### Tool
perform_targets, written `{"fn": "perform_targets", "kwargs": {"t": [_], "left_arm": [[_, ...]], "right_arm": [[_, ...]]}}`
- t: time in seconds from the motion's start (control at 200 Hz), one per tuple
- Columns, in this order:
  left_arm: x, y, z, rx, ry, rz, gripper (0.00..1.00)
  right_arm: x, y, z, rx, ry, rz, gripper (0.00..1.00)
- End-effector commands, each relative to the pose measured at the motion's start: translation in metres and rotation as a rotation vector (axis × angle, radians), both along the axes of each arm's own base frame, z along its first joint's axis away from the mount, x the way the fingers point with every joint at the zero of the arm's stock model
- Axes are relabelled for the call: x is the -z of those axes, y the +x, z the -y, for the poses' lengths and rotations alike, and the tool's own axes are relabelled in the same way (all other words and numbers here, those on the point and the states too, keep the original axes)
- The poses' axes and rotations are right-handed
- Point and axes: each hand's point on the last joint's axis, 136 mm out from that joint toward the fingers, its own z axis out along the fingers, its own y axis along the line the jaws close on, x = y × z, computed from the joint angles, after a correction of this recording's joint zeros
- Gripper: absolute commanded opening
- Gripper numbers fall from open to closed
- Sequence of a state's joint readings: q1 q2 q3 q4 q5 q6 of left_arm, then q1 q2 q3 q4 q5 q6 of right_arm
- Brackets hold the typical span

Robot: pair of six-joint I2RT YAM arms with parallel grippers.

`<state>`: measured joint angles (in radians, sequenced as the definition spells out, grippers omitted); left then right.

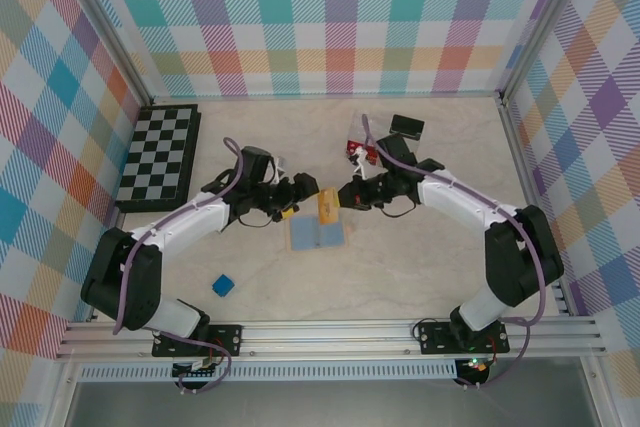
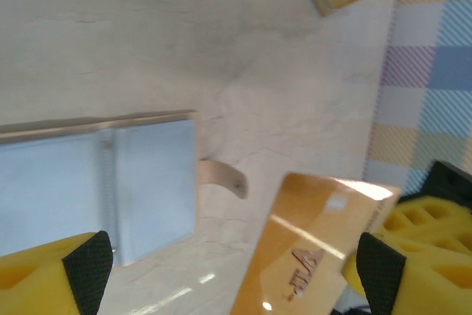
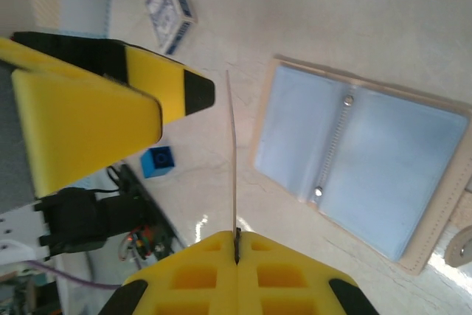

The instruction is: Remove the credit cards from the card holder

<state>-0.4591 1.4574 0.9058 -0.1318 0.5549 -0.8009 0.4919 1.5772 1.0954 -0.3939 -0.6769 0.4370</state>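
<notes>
Arms lean in from both sides, elbows bent outward, meeting nose to nose over the middle of the table (image 1: 430, 267). Right end effector (image 3: 236, 240) is clamped shut on a gold card (image 3: 234, 153), holding it on edge. Left end effector (image 2: 234, 269) is spread wide, both fingers to the left of that card; I can't tell if it touches. Holder (image 3: 369, 160) lies open flat on the table, blue lining up, just below the card.
</notes>
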Motion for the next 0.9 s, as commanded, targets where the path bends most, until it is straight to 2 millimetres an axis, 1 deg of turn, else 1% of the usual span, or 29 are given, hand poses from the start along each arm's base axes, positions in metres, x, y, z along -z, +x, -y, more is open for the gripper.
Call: {"fn": "perform_targets", "kwargs": {"t": [0.0,0.065,0.16,0.245,0.315,0.38,0.48,0.565,0.675,0.76,0.825,0.895], "left_arm": [[-0.043,0.008,0.026,0.112,-0.196,0.076,0.88],[-0.054,0.011,0.032,0.139,-0.237,0.100,0.87],[-0.063,0.018,0.038,0.159,-0.274,0.107,0.84],[-0.071,0.024,0.045,0.175,-0.318,0.109,0.77],[-0.077,0.028,0.050,0.183,-0.353,0.117,0.67],[-0.082,0.033,0.053,0.187,-0.372,0.127,0.56],[-0.091,0.036,0.057,0.197,-0.409,0.139,0.39],[-0.097,0.037,0.059,0.205,-0.435,0.145,0.25],[-0.099,0.037,0.060,0.202,-0.447,0.146,0.10],[-0.101,0.038,0.060,0.195,-0.457,0.149,0.00],[-0.101,0.039,0.061,0.189,-0.460,0.148,0.00],[-0.101,0.040,0.062,0.179,-0.459,0.148,0.00]], "right_arm": [[-0.046,0.006,-0.002,-0.084,0.207,0.027,0.00],[-0.055,0.012,0.003,-0.090,0.257,0.030,0.00],[-0.067,0.021,0.011,-0.085,0.318,0.011,0.00],[-0.078,0.027,0.014,-0.091,0.359,0.004,0.00],[-0.084,0.030,0.016,-0.095,0.378,0.000,0.00],[-0.088,0.034,0.018,-0.093,0.390,-0.001,0.00],[-0.091,0.040,0.018,-0.088,0.396,-0.006,0.00],[-0.089,0.043,0.018,-0.074,0.391,-0.019,0.00],[-0.085,0.048,0.016,-0.053,0.404,-0.044,0.00],[-0.085,0.054,0.015,-0.024,0.417,-0.053,0.08],[-0.085,0.057,0.013,0.001,0.426,-0.060,0.16],[-0.086,0.061,0.010,0.023,0.433,-0.063,0.21]]}}
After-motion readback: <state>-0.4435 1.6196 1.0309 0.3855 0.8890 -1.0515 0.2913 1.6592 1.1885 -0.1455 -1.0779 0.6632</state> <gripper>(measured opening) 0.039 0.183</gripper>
